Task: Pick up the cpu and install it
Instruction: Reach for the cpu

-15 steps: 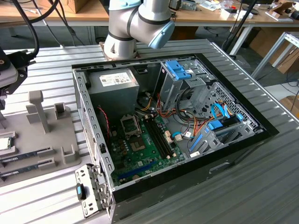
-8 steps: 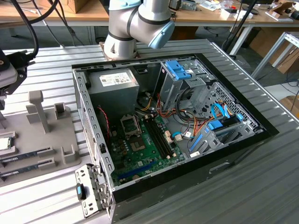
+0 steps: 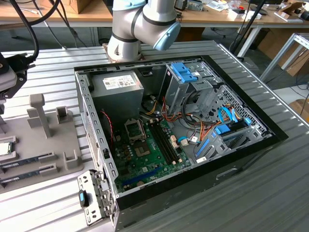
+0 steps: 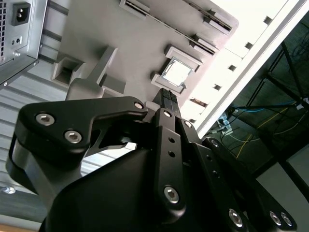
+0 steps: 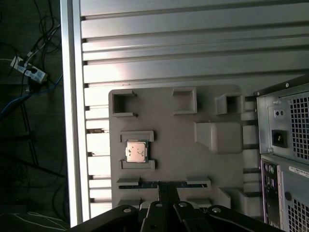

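The cpu is a small square chip with a shiny metal top. It lies in a pocket of the grey holder tray beside the computer case; it also appears in the second wrist view and at the exterior view's left edge. My gripper hovers above the tray, its black fingers pressed together with nothing between them. It is apart from the cpu, a short way to one side. The board's empty socket lies inside the open case.
Memory sticks lie in tray slots near the cpu. Grey posts stand up from the tray. The power supply, drive cages and loose cables fill the case. The ribbed table's edge runs just past the tray.
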Robot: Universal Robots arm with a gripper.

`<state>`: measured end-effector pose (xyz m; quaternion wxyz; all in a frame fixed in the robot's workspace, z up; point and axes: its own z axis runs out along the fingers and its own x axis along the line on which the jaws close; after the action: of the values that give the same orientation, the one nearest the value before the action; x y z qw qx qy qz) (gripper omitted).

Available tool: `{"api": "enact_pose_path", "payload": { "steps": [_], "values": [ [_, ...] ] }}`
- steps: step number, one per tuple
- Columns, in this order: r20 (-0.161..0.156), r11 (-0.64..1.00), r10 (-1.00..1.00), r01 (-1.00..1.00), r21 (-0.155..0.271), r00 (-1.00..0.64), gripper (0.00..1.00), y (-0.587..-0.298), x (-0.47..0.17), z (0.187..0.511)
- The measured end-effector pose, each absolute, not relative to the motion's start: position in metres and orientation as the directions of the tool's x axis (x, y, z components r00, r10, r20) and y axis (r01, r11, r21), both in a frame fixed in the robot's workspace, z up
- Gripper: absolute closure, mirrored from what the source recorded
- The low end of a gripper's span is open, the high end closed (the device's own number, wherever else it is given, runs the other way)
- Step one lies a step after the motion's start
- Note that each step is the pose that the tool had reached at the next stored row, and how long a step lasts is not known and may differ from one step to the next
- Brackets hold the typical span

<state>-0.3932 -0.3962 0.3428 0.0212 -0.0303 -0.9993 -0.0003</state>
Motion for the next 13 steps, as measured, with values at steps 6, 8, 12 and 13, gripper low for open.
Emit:
{"api": "enact_pose_path", "payload": {
  "steps": [6, 8, 12, 13],
  "values": [
    [0.042, 0.998, 0.061, 0.061, -0.001, -0.997, 0.89, -0.3961, -0.3944, 0.3417],
    [0.042, 0.998, 0.061, 0.061, -0.001, -0.997, 0.89, -0.3960, -0.3947, 0.3415],
    [0.042, 0.998, 0.061, 0.061, -0.001, -0.997, 0.89, -0.3959, -0.3956, 0.3406],
    [0.042, 0.998, 0.061, 0.061, -0.001, -0.997, 0.89, -0.3959, -0.3957, 0.3405]
  ]
}}
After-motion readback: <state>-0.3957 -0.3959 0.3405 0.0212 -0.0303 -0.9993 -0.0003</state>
